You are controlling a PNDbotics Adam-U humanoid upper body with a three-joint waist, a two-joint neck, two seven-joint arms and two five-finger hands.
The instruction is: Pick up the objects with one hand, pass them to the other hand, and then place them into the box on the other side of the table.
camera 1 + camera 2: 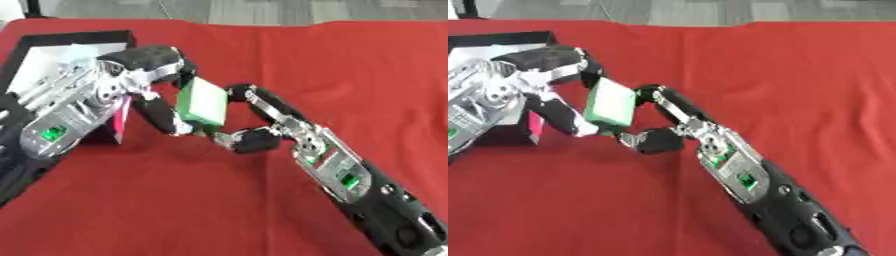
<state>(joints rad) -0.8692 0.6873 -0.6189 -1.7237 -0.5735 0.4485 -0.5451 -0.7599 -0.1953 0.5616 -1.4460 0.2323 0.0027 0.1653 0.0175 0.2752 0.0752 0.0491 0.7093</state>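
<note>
Gripping the green block point(202, 101) between both hands — left hand point(144, 75) curled above-left, right hand point(254, 125) seemingly pinching — box point(52, 60) lies left.

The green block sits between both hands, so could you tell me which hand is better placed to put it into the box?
Left. The left hand already grips the green block, and the box lies right beside it.

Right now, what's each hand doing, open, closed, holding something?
Left hand: fingers curled on the green and white block.
Right hand: fingers curled on the same block, from its other side.
</note>
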